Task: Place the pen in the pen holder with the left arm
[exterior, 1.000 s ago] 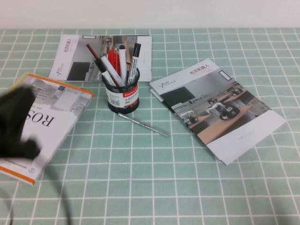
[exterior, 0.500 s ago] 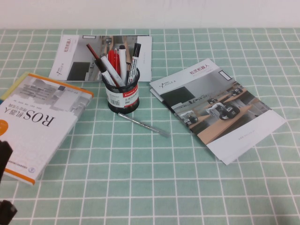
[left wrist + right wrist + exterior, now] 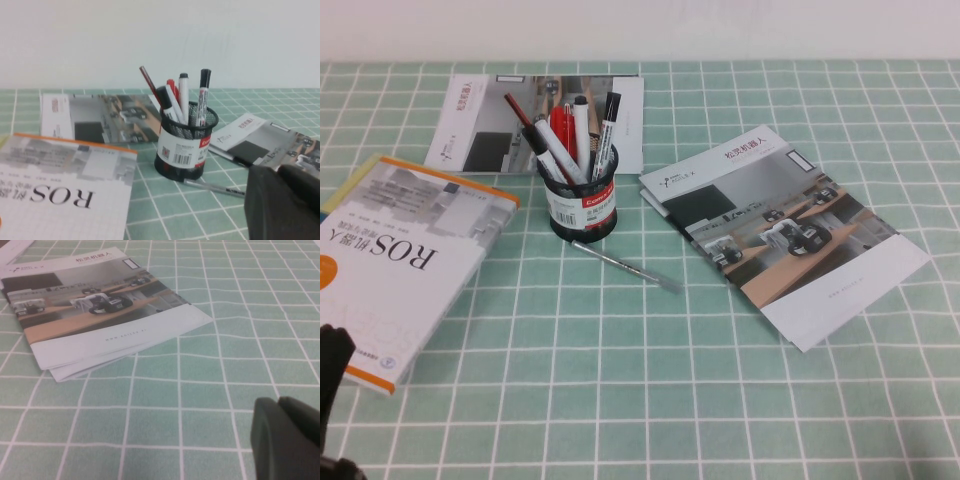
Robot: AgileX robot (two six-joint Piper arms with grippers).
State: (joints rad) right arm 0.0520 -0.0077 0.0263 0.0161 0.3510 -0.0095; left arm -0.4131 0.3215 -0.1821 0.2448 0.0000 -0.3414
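Standing in the pen holder (image 3: 582,205) at 12 o'clock of the tabletop (image 3: 650,400), leaning among other pens: the pen (image 3: 554,155). Left claw (image 3: 330,375) raised at 8 o'clock, tips pressed together, holding nothing. Right claw (image 3: 287,437) low on the near side of the brochure (image 3: 95,310), closed, empty.

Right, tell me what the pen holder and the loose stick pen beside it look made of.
The pen holder looks like black wire mesh, likely painted metal: see-through weave, paper label. The stick pen looks silvery grey with a dull sheen; plastic or metal, hard to tell. The left end effector is raised at the table's near left; the right end effector hovers over bare cloth.
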